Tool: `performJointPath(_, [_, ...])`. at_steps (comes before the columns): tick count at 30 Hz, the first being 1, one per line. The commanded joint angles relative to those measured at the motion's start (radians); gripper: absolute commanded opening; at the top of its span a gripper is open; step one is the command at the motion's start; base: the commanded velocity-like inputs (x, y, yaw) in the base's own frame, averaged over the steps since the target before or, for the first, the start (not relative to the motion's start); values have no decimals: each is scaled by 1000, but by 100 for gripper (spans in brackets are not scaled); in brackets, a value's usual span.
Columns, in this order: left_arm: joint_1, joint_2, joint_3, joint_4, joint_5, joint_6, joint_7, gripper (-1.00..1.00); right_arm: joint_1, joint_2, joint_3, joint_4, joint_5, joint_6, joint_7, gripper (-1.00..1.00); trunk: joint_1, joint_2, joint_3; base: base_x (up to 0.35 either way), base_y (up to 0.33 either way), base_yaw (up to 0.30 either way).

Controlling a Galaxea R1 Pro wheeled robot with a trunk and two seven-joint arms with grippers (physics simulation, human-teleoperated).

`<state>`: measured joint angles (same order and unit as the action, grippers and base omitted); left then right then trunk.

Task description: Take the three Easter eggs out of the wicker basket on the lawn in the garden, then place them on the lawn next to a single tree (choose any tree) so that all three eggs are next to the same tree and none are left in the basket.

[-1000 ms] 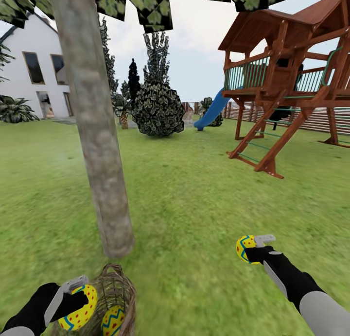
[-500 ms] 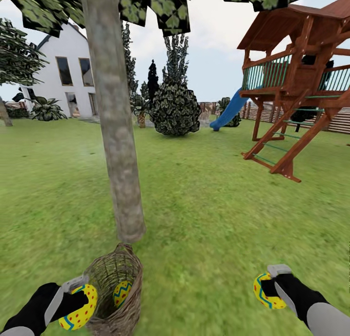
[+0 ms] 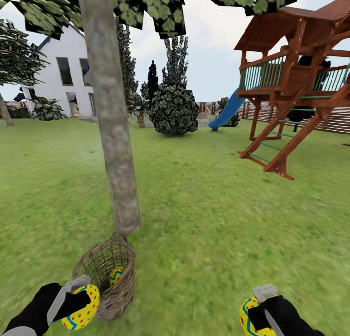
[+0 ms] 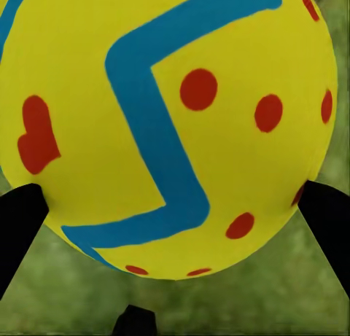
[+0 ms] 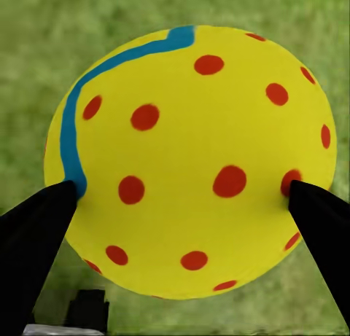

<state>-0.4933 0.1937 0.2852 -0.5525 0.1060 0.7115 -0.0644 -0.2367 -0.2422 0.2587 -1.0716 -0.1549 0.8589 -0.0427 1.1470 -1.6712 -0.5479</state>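
My left gripper [image 3: 77, 297] is shut on a yellow Easter egg [image 3: 81, 307] with blue zigzag and red dots, held just left of the wicker basket [image 3: 108, 275]; the same egg [image 4: 171, 124] looms between the dark fingers [image 4: 18, 219] in the left wrist view. A second egg [image 3: 115, 275] lies inside the basket. My right gripper [image 3: 260, 309] is shut on a third egg [image 3: 250, 319] at the bottom right, seen over grass as egg [image 5: 193, 157] in the right wrist view. The basket stands on the lawn [image 3: 209, 214] at the foot of the tree [image 3: 113, 132].
A wooden play tower [image 3: 296, 83] with a blue slide [image 3: 224, 111] stands at the right. A round bush [image 3: 173, 109] and a white house [image 3: 58, 76] lie far ahead. Open grass stretches right of the trunk.
The view has shifted, so the basket and trunk now sit higher and further off. My right gripper with its egg has dropped lower in the picture. The left gripper holds as before.
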Motion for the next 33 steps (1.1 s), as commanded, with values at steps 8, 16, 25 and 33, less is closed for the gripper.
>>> performJointPath(8, [-1, -24, 2, -1, 3, 6, 3, -100, 5, -3, -61, 4, -10, 91, -1, -100, -1, -1, -1, -286, -180, 0])
performJointPath(16, [0, -39, 1, -1, 2, 5, 5, -100, 5, 0, -64, -3, -4, 130, 0, -100, -1, -1, -1, -92, -164, 0])
performJointPath(25, [0, -38, 3, -1, 1, 5, 5, -100, 4, 5, -65, -6, -2, 103, -5, -100, -1, -1, -2, 69, -328, 243])
performJointPath(33, [-1, -40, 0, 1, 0, 6, 7, -100, -25, -2, -67, 6, -12, 112, 1, -100, -1, -1, -3, 84, -330, 290])
